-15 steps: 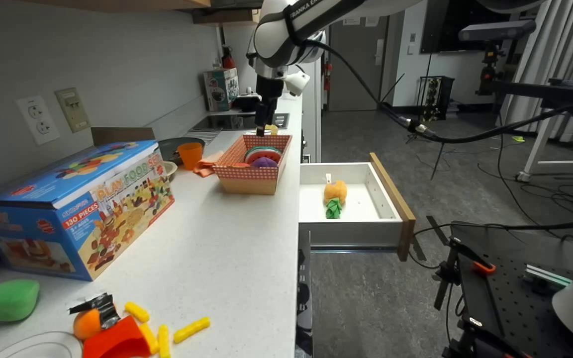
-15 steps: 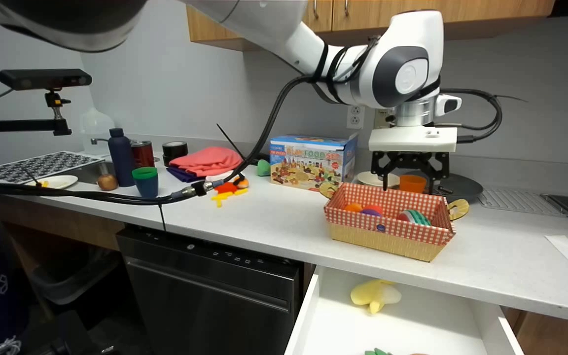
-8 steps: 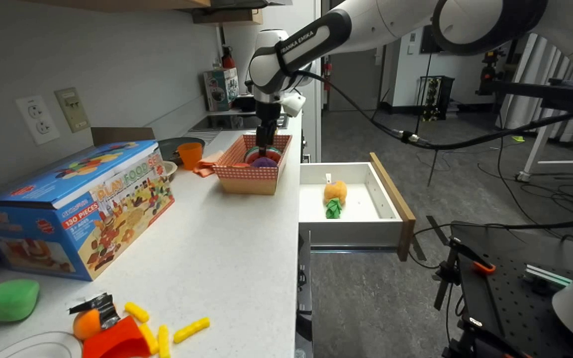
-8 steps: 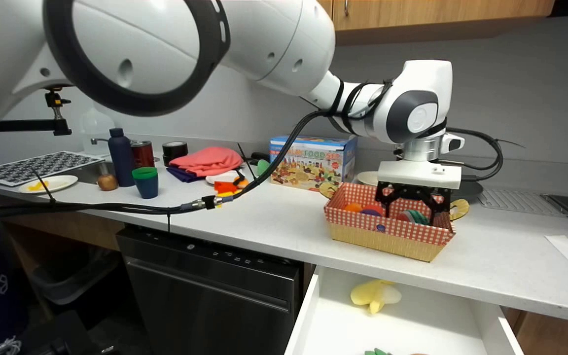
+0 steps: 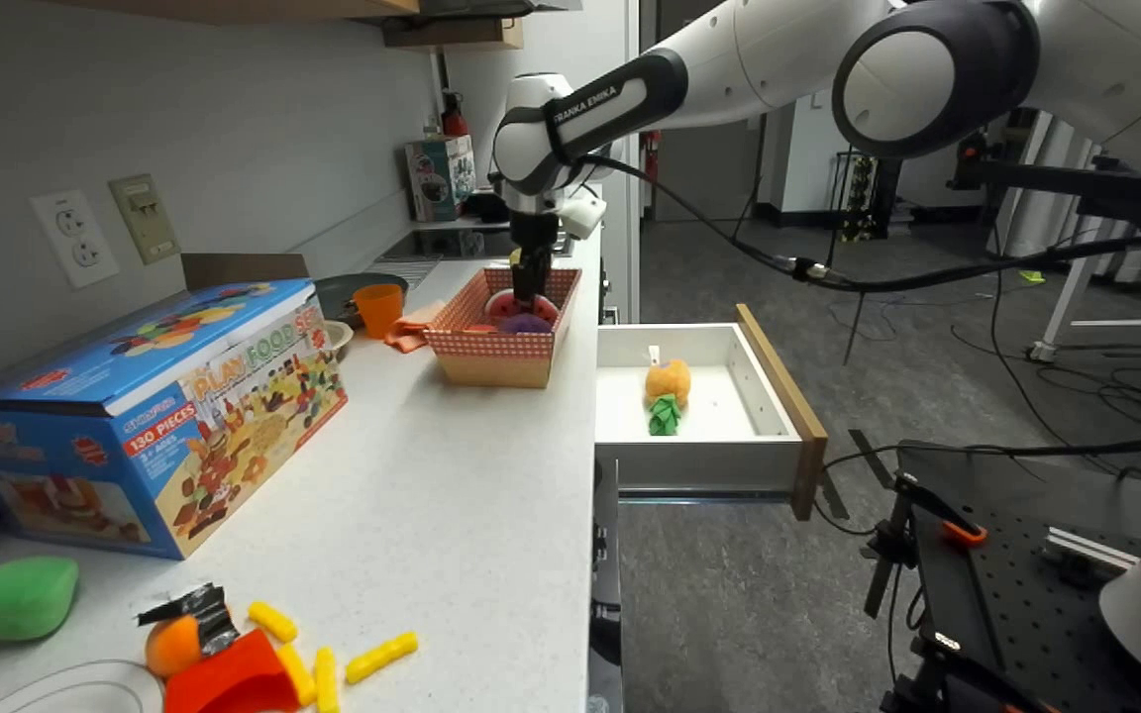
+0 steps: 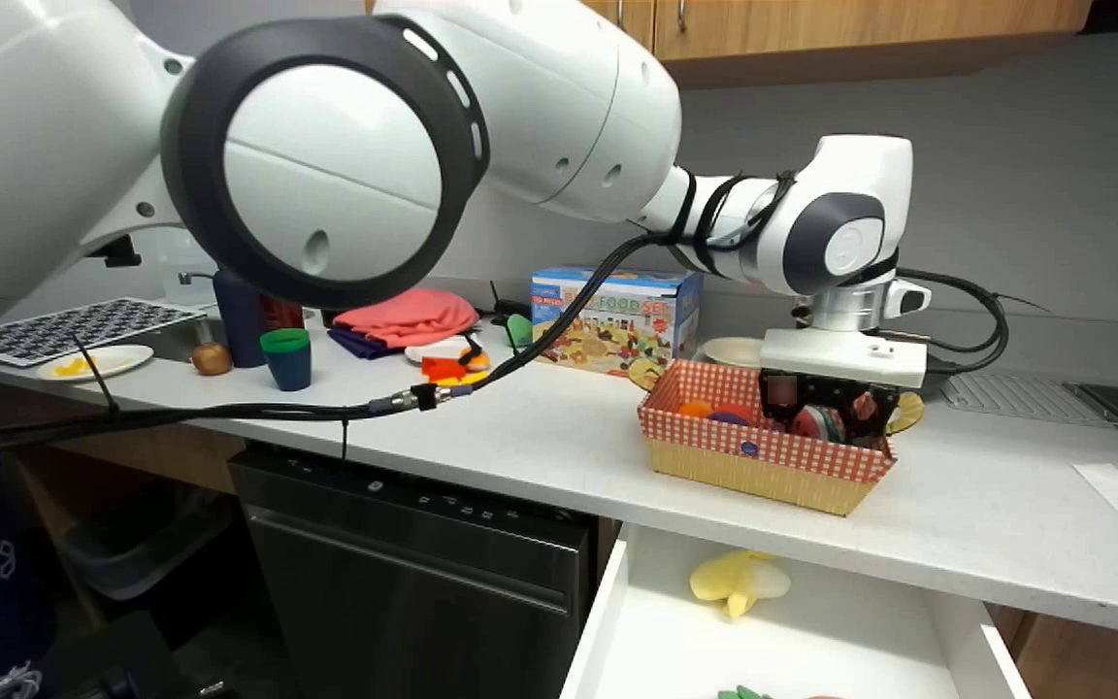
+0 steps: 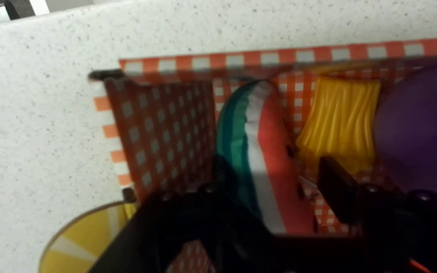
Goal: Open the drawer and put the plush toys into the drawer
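- The pincer (image 7: pixel 273 172) is down in the checked basket (image 6: pixel 753 482), its fingers apart, one on either side of the watermelon toy (image 7: pixel 254 159).
- That toy is a plump cloth wedge: green-striped rind, white band, red flesh.
- Right of the pincer in the wrist view: ridged yellow piece (image 7: pixel 340 121), round purple toy (image 7: pixel 423 129).
- Below the pincer: white drawer (image 6: pixel 840 646), pulled out, yellow toy (image 6: pixel 729 580) inside.
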